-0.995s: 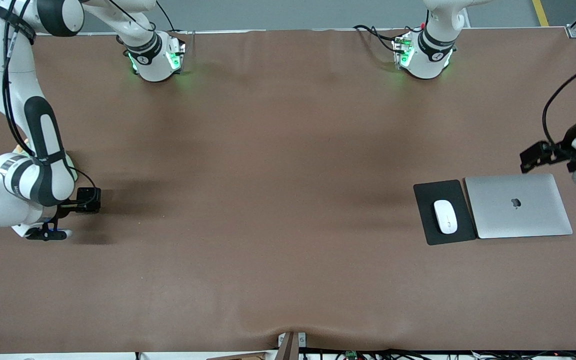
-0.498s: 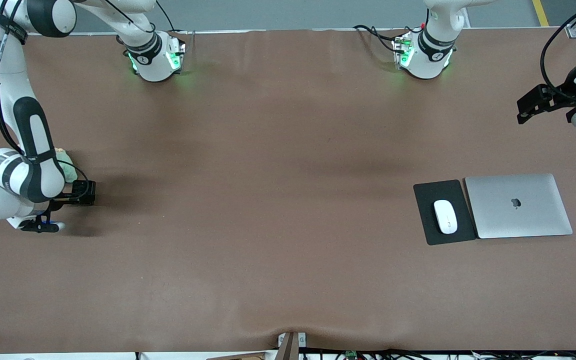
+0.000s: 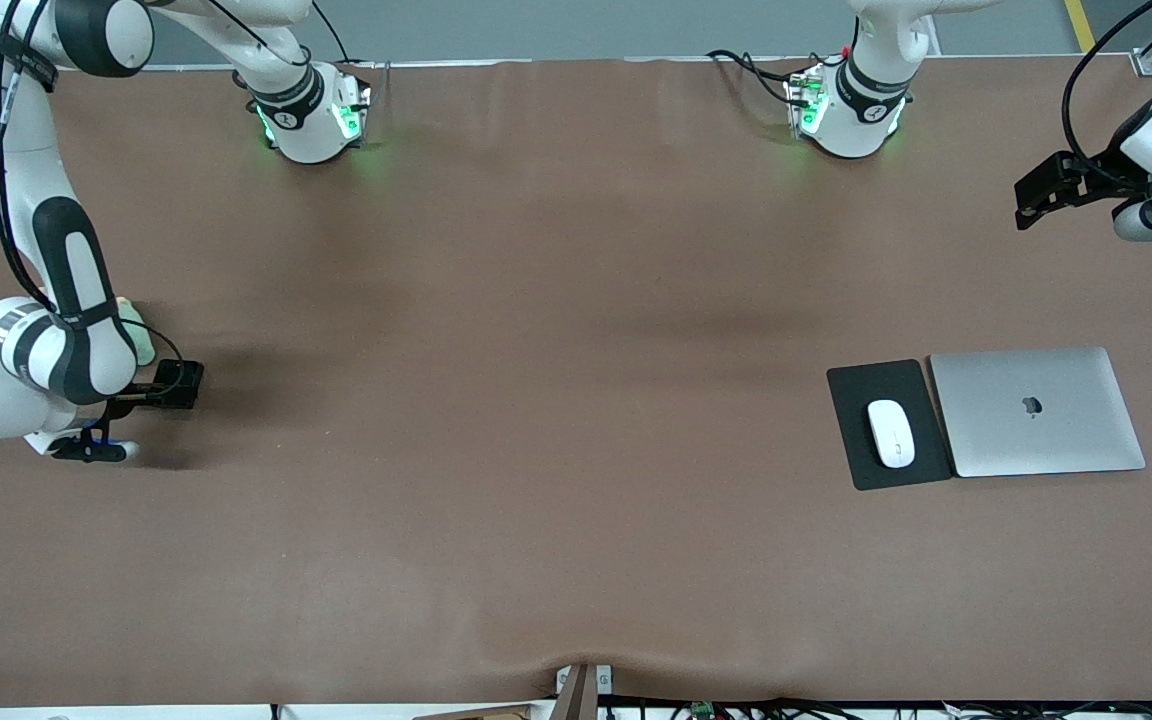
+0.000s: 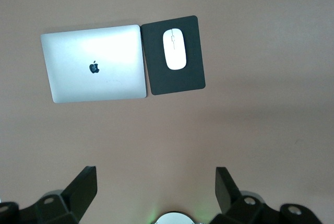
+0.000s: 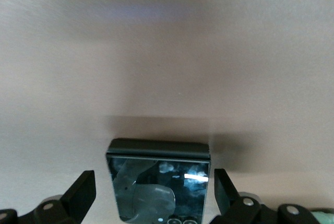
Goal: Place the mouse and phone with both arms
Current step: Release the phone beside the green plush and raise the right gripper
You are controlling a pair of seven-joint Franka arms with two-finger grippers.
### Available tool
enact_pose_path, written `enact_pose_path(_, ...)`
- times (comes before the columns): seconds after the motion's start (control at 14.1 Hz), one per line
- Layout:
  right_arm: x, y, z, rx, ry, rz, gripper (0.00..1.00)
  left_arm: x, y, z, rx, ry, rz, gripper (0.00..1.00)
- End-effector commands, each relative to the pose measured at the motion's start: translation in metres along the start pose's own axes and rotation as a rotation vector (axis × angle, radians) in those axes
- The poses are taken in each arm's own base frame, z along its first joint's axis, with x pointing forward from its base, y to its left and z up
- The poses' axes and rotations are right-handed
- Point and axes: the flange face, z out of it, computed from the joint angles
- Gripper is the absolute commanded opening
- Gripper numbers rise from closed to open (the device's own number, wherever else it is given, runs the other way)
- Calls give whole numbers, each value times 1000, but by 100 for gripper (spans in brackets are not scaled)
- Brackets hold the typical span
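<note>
The right gripper [image 5: 151, 192] hangs low at the right arm's end of the surface [image 3: 536, 400] with its jaws spread wide, and the phone [image 5: 158, 182] lies flat between them, clear of both fingers. The glossy slab gives little edge to bite — if the jaws close while sitting high or off-centre, my guess is the phone skids or tips out instead of seating. In the front view the phone itself is hidden under the right arm's wrist, so how well it is centred can be judged only from the right wrist view.

The left gripper [image 4: 156, 195] is up in the air over bare surface at the left arm's end, its jaws apart and empty. Seen from there, the mouse [image 3: 891, 432] rests on the dark pad [image 3: 851, 430], which lies edge to edge with the closed laptop [image 3: 1036, 412]. Any sweep back down toward that cluster risks nudging the mouse off its pad.

Against the earlier front frames, the left gripper has pulled away from the laptop's corner toward the bases' side of the surface. The right gripper has shifted only slightly around the same spot — mouse, pad and laptop have not moved.
</note>
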Motion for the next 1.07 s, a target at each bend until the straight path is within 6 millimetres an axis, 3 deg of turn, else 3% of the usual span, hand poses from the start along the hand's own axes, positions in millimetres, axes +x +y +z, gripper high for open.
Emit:
enact_pose_path(0.0,-2,-37,-69,-15,77,-62,100,-8,-1,1,-18,-9,-21,100)
enact_pose_path(0.14,-5,-68,-122,-39,162,-110,100,-6,1,2,-29,-6,-21,100)
enact_pose_path(0.21,-8,-94,-142,-49,193,-128,100,-4,1,4,-32,-8,-21,100)
enact_pose_path(0.5,-42,-161,-217,-34,273,-88,100,-3,0,3,-35,-2,-33,100)
enact_pose_path(0.57,-52,-168,-233,-27,289,-63,100,-3,0,3,-35,-2,-46,100)
enact_pose_path(0.92,-105,-163,-313,-17,297,-34,100,0,-6,3,-74,10,-75,100)
enact_pose_path(1.0,-124,-167,-330,-21,298,-48,100,-1,-6,2,-74,12,-75,100)
